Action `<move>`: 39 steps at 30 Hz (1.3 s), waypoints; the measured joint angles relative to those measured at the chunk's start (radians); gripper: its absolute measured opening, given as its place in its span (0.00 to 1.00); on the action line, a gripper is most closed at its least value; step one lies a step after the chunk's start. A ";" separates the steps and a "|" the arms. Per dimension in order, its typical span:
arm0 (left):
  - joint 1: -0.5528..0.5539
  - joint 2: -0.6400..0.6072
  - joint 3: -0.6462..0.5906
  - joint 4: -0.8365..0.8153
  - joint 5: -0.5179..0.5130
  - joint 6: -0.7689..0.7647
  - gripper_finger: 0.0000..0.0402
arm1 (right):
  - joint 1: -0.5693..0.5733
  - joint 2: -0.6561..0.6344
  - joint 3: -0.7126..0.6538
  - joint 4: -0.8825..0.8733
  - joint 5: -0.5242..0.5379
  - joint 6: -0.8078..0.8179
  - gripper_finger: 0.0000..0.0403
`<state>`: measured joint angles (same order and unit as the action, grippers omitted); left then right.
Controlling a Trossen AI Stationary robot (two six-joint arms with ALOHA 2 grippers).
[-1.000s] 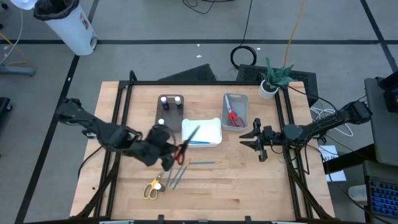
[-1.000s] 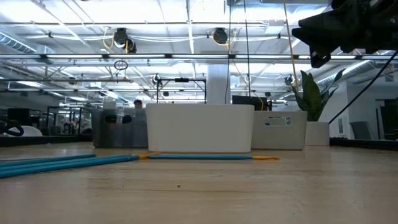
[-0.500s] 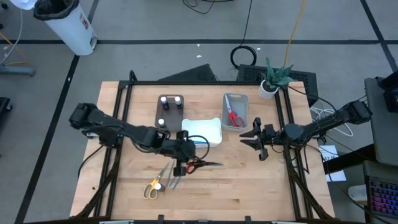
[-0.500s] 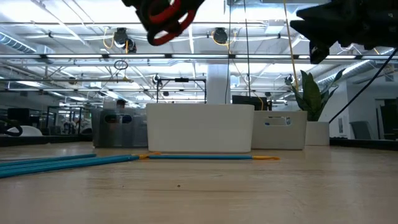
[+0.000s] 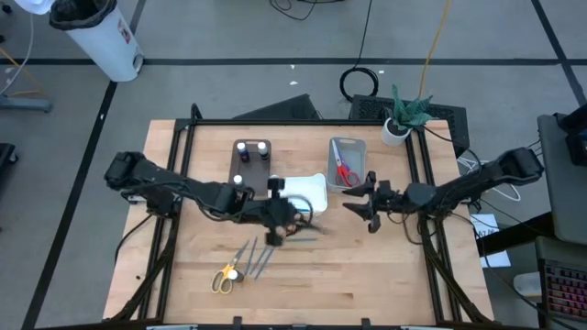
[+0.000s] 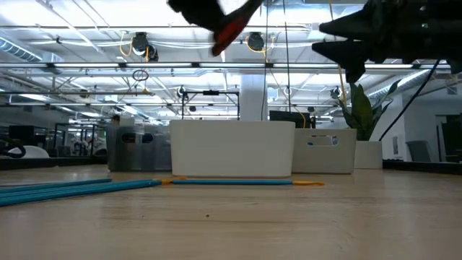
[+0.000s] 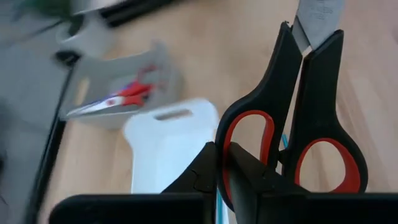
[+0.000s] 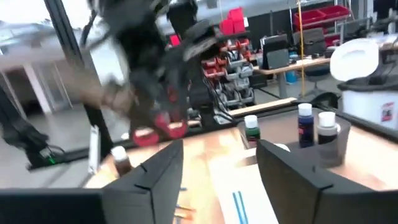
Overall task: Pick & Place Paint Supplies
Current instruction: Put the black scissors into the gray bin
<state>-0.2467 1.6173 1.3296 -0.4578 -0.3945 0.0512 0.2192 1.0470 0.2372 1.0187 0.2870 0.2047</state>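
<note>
My left gripper [image 5: 277, 220] is over the table's middle, just near of the white tray [image 5: 312, 183], shut on a pair of black scissors with red-lined handles [image 7: 292, 130]; the scissors [image 5: 301, 224] are off the table. My right gripper [image 5: 365, 207] hovers open to their right, facing them, touching nothing. The low view shows the scissors [image 6: 228, 29] high up, with the right gripper [image 6: 346, 42] beside them. Yellow-handled scissors [image 5: 223, 276] and thin brushes [image 5: 257, 260] lie flat on the wood. White-capped paint bottles [image 5: 250, 149] stand in the brown tray. My left gripper pinches one handle loop of the scissors [image 7: 222, 155] between its two fingers [image 7: 202, 177], at the loop's outer end. The scissors are lifted clear of the table, and their shut blades [image 7: 314, 18] point away from the wrist, along the fingers.
A grey tray [image 5: 359, 156] at the far right holds another pair of red scissors [image 5: 345, 170]. A blue brush [image 6: 238, 183] lies in front of the white tray [image 6: 231, 148]. A potted plant [image 5: 404, 115] stands at the far right corner. Bare wood lies along the near edge.
My left gripper has carried the scissors down and toward the table's right, from near the brushes to the middle, turning them about on the way. My right gripper has shifted a little toward the table's left, closer to the scissors, staying open.
</note>
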 joint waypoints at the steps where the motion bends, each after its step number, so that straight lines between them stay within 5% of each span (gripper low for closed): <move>1: 0.018 0.000 0.000 0.038 -0.015 -0.083 0.05 | -0.003 0.016 0.006 0.002 0.000 -0.028 0.50; 5: 0.088 0.000 -0.007 0.165 -0.078 -0.262 0.02 | -0.004 0.060 0.030 0.011 0.002 -0.144 0.54; 12: 0.173 0.000 -0.037 0.386 -0.120 -0.264 0.03 | -0.004 0.143 0.110 0.055 0.143 -0.229 0.52; 19: 0.202 0.060 -0.043 0.454 -0.287 -0.263 0.02 | -0.004 0.214 0.212 0.105 0.274 -0.285 0.50; 24: 0.204 0.108 -0.044 0.504 -0.299 -0.259 0.02 | -0.025 0.246 0.264 0.117 0.361 -0.304 0.53; 39: 0.187 0.114 -0.045 0.534 -0.363 -0.177 0.02 | -0.155 0.297 0.275 0.091 0.221 -0.108 0.50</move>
<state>-0.0597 1.7309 1.2850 0.0762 -0.7576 -0.1259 0.0643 1.3437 0.5125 1.1099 0.5077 0.0963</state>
